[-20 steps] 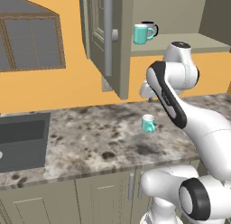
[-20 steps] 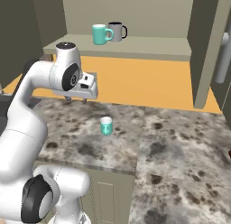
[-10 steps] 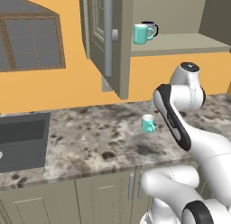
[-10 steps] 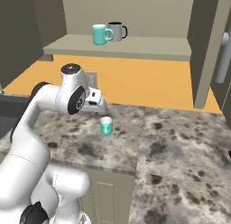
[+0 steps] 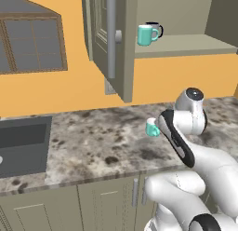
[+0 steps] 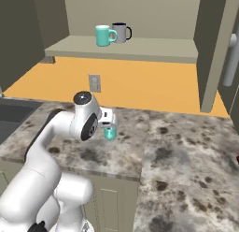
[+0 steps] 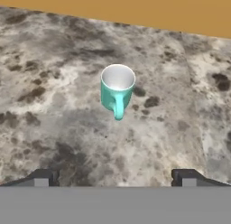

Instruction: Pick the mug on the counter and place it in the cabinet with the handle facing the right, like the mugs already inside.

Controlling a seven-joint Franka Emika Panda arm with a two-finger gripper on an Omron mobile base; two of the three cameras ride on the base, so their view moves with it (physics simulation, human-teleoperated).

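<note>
Change since a second ago: my arm has swung down from shelf height to counter level; the mug has not moved.
Mug (image 7: pixel 117 89): I log it upright on the counter (image 7: pixel 54 105), at 12 o'clock from the fingertips in the hand view, well apart from them; pale inside visible.
Handle (image 7: pixel 118 109): points to 6 o'clock in the hand view, toward my gripper.
Gripper (image 7: pixel 113 177): released, jaws wide, holding nothing; both tips sit at the bottom edge, one at 7 o'clock, one at 5 o'clock.
Same mug, base views: partly hidden behind my wrist at (image 5: pixel 152 127) and (image 6: pixel 110 132).
Cabinet (image 5: pixel 186 44): door (image 5: pixel 106 34) stands open; silver bar (image 5: pixel 111 32) on its face.
Shelf stock: teal mug (image 6: pixel 103 35) and grey mug (image 6: pixel 122 32) touching or nearly so, handles to 3 o'clock in both base views.
Sink (image 5: pixel 21 146): at 9 o'clock in the left base view.
</note>
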